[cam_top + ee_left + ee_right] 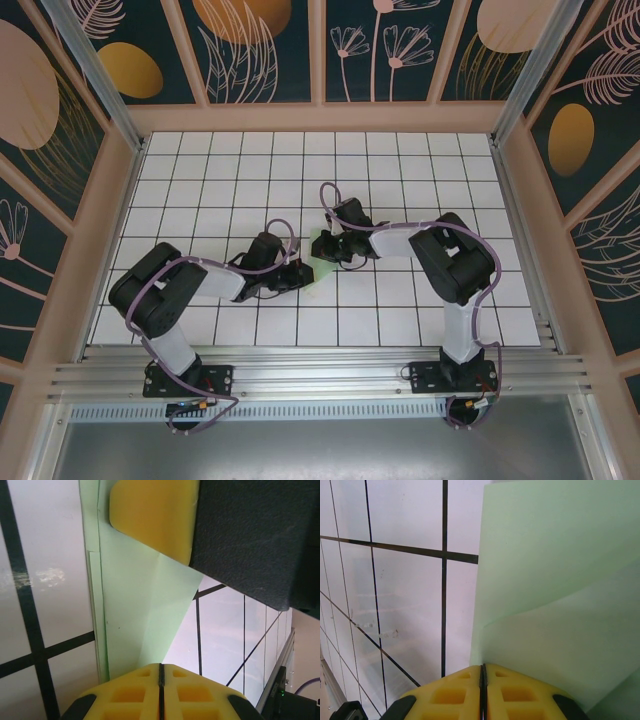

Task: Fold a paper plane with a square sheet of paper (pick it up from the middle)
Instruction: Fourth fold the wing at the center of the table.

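Note:
The square sheet of paper (322,246) is pale green and lies folded in layers on the white grid table (400,180), between my two grippers. My left gripper (298,270) is shut, its yellow tips (161,666) resting on the near end of the paper (135,610), which shows a long fold along its left side and a slanted right edge. My right gripper (335,248) is shut too. Its tips (482,667) sit at the paper's left edge (560,580), where an upper layer curves up slightly. One yellow right finger (152,515) lies on the paper's far end.
Black grid lines cross the white table round the paper. Peach frame posts and patterned walls (320,50) enclose the table on three sides. An aluminium rail (320,375) runs along the near edge by the arm bases.

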